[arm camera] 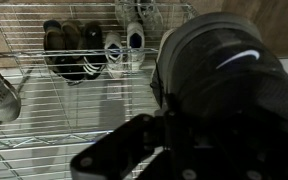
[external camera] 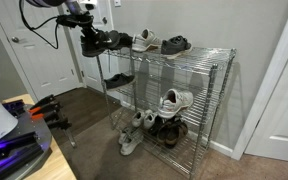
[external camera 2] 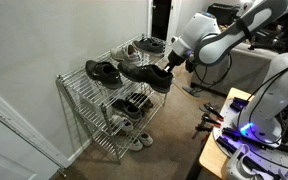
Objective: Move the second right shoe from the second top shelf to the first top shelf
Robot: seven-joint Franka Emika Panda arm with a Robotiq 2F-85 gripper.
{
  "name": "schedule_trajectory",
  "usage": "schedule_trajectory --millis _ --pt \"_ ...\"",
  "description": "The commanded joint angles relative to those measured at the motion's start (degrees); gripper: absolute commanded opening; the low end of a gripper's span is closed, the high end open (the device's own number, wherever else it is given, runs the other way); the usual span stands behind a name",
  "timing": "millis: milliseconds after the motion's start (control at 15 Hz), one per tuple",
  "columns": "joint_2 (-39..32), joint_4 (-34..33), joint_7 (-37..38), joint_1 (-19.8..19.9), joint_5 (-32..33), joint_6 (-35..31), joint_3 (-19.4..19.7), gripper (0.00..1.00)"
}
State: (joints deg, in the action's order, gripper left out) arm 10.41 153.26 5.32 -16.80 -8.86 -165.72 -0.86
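Black sneaker [arm camera: 224, 95] with a white swoosh mark [arm camera: 242, 58], silver wire shoe rack [external camera: 220, 75], white low-top sneakers [external camera: 176, 99], brown carpet [external camera: 89, 122], pale grey wall [external camera: 224, 20], white door [external camera: 39, 65], white robot arm [external camera 2: 224, 35].

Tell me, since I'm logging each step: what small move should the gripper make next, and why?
Probably ease the held shoe a little further over the top shelf, then lower it. The gripper is shut on it at the shelf's end, seemingly just above the wire, and other shoes sit further along.
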Motion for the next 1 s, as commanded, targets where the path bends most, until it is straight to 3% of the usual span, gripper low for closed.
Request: schedule_trajectory --millis 0,67,267,533,667,933 --pt "-1.55 -0.95 11.11 6.43 3.30 -4.38 -5.72 0.05" --pt "-1.59 -1.86 15.78 7.08 6.06 -4.50 -6.11 0.05" --pt "-0.38 -3.43 28.67 16.48 14.39 -4.74 -13.31 0.05" --pt "4.20 -5.52 45.86 31.01 26.04 -2.01 -25.82 0.05" --pt "5.19 -7.48 54.03 35.18 30.87 -0.20 -31.30 0.05" --pt "4.14 -13.10 67.24 39.44 39.63 6.21 -41.30 0.05"
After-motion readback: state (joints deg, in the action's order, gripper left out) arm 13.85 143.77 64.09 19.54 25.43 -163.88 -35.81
